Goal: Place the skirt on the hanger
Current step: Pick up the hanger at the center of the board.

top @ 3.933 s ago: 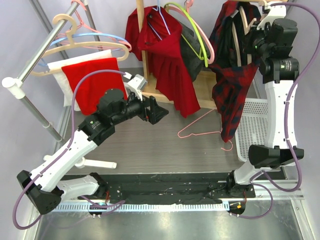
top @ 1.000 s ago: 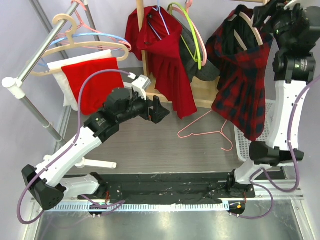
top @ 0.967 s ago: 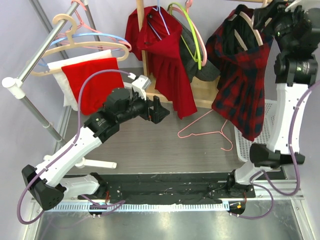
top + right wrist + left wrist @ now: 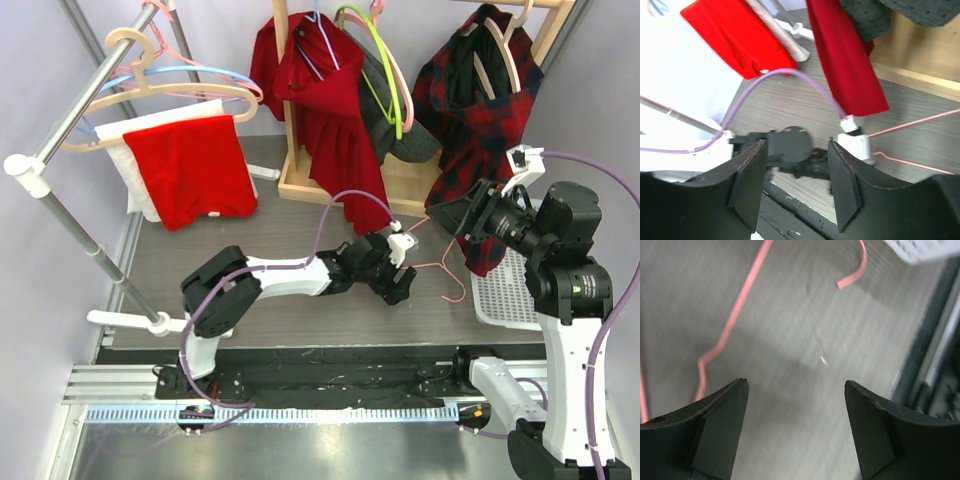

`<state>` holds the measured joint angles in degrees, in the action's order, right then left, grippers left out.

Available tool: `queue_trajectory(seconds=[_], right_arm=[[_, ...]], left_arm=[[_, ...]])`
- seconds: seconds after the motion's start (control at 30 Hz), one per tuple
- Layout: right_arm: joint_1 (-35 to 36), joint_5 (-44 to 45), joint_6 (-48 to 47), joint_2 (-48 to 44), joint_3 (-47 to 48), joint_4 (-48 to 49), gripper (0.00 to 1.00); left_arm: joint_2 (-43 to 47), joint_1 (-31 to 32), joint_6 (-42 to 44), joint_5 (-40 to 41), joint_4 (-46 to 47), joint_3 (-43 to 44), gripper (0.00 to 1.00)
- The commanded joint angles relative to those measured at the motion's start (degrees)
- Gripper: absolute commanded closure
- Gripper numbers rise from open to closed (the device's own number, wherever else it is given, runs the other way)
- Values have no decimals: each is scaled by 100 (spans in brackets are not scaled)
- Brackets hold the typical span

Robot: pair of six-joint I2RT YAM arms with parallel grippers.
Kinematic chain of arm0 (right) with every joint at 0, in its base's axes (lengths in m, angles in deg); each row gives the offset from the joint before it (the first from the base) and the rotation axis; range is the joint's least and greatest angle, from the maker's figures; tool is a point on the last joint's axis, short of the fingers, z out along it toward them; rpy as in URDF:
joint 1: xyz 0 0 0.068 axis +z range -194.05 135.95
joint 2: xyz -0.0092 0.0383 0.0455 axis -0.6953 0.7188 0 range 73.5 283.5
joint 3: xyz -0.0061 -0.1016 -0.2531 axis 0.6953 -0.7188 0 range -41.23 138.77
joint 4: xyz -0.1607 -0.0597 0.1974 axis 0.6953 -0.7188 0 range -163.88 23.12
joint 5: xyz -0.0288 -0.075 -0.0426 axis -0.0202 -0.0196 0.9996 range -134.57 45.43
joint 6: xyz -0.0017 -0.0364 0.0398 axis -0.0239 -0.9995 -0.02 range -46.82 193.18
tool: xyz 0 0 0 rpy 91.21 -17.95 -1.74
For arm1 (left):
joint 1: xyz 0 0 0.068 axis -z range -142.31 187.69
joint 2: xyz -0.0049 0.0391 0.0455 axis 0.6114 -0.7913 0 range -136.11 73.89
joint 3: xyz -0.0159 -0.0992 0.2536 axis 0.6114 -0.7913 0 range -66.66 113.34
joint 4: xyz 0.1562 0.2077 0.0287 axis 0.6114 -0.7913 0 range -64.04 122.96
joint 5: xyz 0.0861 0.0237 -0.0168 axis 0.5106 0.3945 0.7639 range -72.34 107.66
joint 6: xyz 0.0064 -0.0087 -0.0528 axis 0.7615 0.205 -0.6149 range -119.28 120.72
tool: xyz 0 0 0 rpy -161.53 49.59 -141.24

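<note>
Judging by how things lie, the main job looks done: the plaid skirt (image 4: 480, 120) hangs from the wooden hanger (image 4: 500, 55) in the upper right of the top view, and the hanger's hook sits up at the rack's rail at the very top edge. Neither arm has hold of it.

The right claw (image 4: 455, 215) is below the hanger, at the right-middle of the frame, partly open with nothing between its fingers. The skirt's hem drops behind it, and whether cloth and claw touch I cannot tell. The left claw (image 4: 397, 285) is low over the counter (image 4: 280, 290) near the centre, spread and empty. Just beside it lies a thin pink hanger (image 4: 415, 265), bare and flat on the counter.

What is left seems to be picking up the pink hanger with the left claw.

The skirt is red and dark check with a black inner band at the waist. The hanger's pale arms show inside the waist opening, and the cloth falls in loose uneven folds — fuller on the right side, longest at the lower right
</note>
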<state>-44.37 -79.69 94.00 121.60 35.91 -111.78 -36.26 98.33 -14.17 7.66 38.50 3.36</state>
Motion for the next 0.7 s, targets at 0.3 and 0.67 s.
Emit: queue_trajectory(seconds=[0.3, 0.67], right_arm=[[14, -391, 361, -99, 11, 465, 43], [14, -277, 432, -107, 143, 245, 43]], left_arm=[[-1735, -17, 821, 289, 273, 1970, 18], [-2257, -26, 751, 648, 273, 2323, 32]])
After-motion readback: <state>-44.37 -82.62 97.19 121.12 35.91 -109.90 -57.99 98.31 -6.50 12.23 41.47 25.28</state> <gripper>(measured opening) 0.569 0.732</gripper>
